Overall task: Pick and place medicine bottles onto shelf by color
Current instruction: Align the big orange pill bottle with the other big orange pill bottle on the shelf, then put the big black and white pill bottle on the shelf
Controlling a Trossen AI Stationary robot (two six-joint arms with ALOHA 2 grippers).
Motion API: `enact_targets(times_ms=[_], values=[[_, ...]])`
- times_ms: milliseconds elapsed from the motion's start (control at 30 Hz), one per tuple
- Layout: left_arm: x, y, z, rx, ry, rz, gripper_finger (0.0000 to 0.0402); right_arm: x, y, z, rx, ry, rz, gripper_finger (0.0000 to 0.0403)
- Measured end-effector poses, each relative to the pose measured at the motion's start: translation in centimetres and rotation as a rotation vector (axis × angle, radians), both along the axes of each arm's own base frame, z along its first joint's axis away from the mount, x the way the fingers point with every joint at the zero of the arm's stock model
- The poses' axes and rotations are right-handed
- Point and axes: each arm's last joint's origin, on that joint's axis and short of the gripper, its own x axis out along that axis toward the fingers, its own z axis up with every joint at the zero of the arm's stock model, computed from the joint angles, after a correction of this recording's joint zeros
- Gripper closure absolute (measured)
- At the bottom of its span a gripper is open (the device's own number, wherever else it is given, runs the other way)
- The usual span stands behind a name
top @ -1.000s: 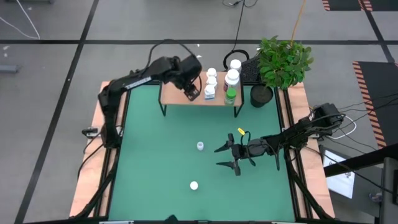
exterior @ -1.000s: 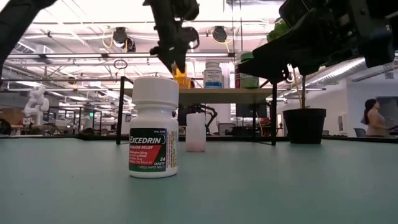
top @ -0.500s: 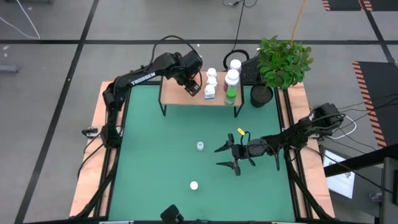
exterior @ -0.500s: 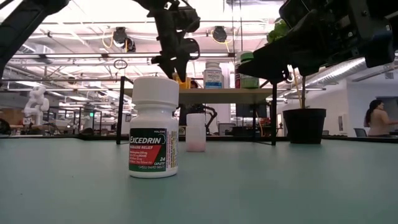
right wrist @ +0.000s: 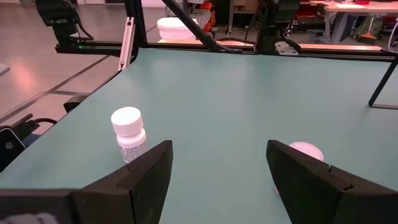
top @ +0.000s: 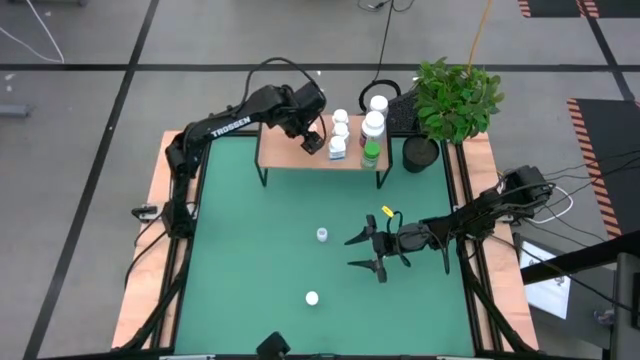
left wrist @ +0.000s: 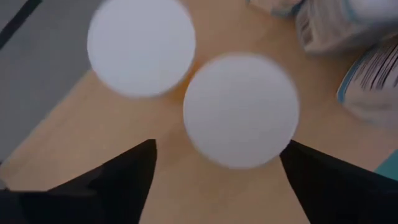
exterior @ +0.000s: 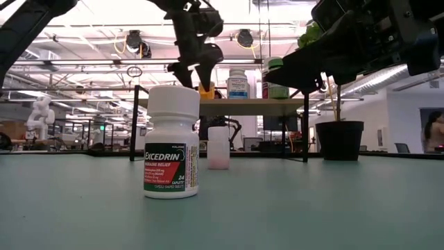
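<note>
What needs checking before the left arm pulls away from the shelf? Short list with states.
1. Left hand open: ok, fingers spread above the shelf.
2. Orange bottle released and upright on the shelf: ok in the low view; the left wrist view shows two white caps below the fingers.
3. Fingers clear of the caps for a straight lift: cannot tell, the gap is not readable.
4. Neighbouring bottles on the shelf upright: ok.
5. Right hand out of the way: ok, open over the mat, nothing between its fingers.
6. Bottles left on the mat: not ok, two remain, the Excedrin bottle and a pink one.
</note>
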Motion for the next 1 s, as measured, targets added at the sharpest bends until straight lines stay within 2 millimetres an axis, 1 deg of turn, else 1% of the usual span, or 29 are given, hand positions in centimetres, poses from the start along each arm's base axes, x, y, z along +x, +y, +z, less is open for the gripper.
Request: enact_targets(times_ms=[133,200,300,400,467,567,600,667,733,833,900,1000], values=[[-0.6,-0.9,0.6,-0.019,0.035,-0.010,0.0038,0.0,0.0,0.0,0.000,0.001,0.002,0.0149],[-1.1,-1.9,1.6,-0.009,0.035,-0.019,0.0034,0.0,0.0,0.0,0.000,0.001,0.002,0.0149],[-1.4,-4.0,3.4,0.064,0.018,-0.026,0.0033,0.0,0.0,0.0,0.001,0.001,0.004,0.0149],[-1.7,-7.1,5.4,0.164,0.004,-0.056,0.0037,-0.1,0.3,-0.1,0.009,0.010,0.012,0.0149],[-1.9,-9.6,6.5,0.229,-0.010,-0.080,0.0041,-0.2,0.6,-0.2,0.010,0.022,0.022,0.0149],[-1.6,-13.7,6.5,0.290,-0.032,-0.163,0.0046,-0.4,1.0,-0.2,0.011,0.025,0.039,0.0149],[-1.5,-15.1,6.1,0.292,-0.039,-0.202,0.0048,-0.4,1.2,-0.2,0.011,0.025,0.045,0.0149],[-1.2,-17.9,4.6,0.289,-0.060,-0.274,0.0052,-0.6,1.5,-0.2,0.019,0.027,0.056,0.0149],[-0.9,-20.8,2.6,0.285,-0.091,-0.343,0.0055,-0.7,1.9,-0.2,0.026,0.030,0.071,0.0149],[-0.9,-25.4,-1.0,0.267,-0.128,-0.449,0.0060,-1.0,2.6,-0.3,0.030,0.044,0.094,0.0149],[-1.3,-28.7,-3.3,0.254,-0.159,-0.532,0.0064,-1.2,2.9,-0.4,0.027,0.048,0.107,0.0149],[-2.6,-33.4,-6.4,0.234,-0.212,-0.664,0.0071,-1.4,3.3,-0.4,0.017,0.050,0.098,0.0149]])
